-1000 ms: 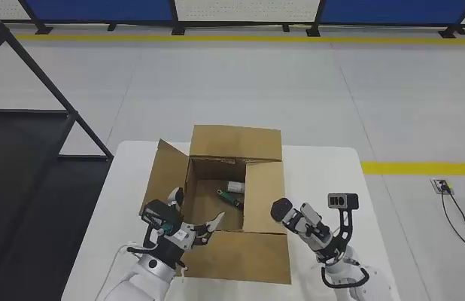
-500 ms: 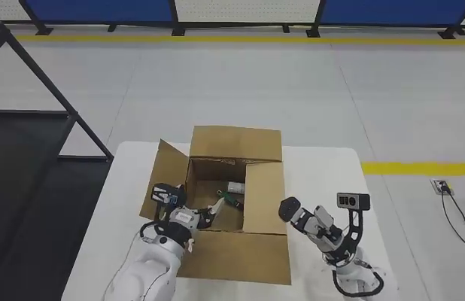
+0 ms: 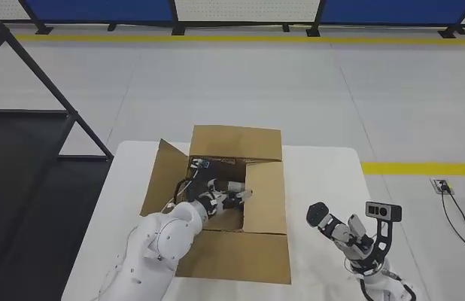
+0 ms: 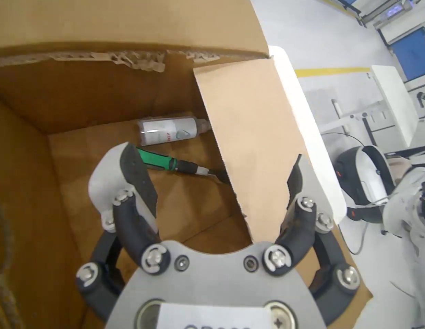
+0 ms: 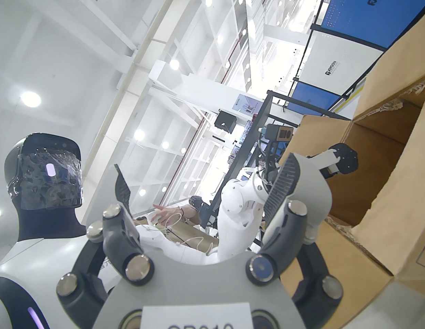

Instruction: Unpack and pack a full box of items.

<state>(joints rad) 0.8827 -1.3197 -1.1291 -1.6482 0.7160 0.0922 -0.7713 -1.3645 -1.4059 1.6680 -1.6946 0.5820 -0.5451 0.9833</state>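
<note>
Industrial hall: blue partitions (image 3: 97, 10), yellow floor lines (image 3: 417, 168).

The top camera looks down from high on the box (image 3: 236, 143), which each wrist camera shares: close beyond the left pincer (image 4: 212, 155), upward-tilted beside the right pincer (image 5: 205, 166).

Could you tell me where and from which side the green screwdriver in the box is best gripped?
Probably across the green handle of the screwdriver, straight down through the open top of the box: it lies flat on the floor, and its tip runs under the folded-in flap, leaving the handle clear.
</note>
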